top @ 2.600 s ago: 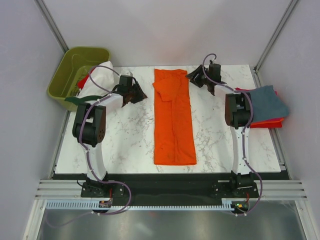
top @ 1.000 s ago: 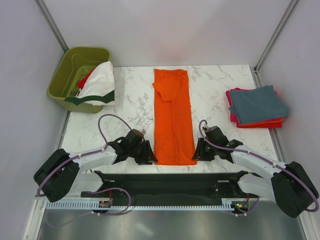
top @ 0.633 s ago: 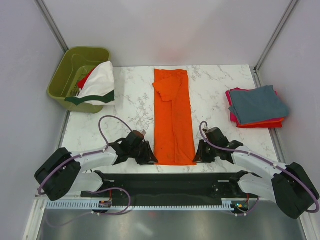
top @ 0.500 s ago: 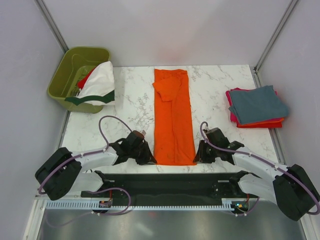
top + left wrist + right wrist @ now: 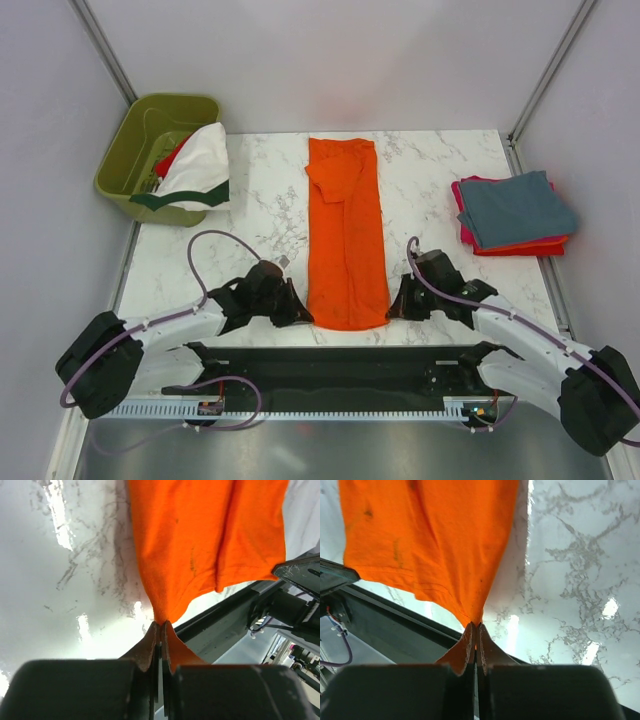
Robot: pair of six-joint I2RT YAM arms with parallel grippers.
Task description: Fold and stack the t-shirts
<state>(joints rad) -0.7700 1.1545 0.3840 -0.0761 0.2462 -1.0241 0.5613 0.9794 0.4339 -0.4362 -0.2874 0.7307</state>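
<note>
**Left wrist and right wrist: jaws pinch the orange shirt's near corners**

Pressed together, the left gripper (image 5: pixel 160 630) nips the near-left hem corner of the orange shirt (image 5: pixel 205 540). The right gripper (image 5: pixel 475 630) nips the near-right corner the same way. The cloth gathers to a peak at each pinch. Beside the hem runs the black rail (image 5: pixel 330 355) at the table's (image 5: pixel 250 250) 6 o'clock edge, and both arms lie low along it, flanking the shirt. At 3 o'clock sits a stack (image 5: pixel 515 210), blue-grey on top with red and magenta under. At 10 o'clock a bin (image 5: pixel 135 150) stands off the corner, with a white shirt (image 5: pixel 200 165) with green trim spilling over its rim. The orange shirt lies as a long narrow strip from 12 to 6 o'clock, its near hem bowed between the pinches.
</note>
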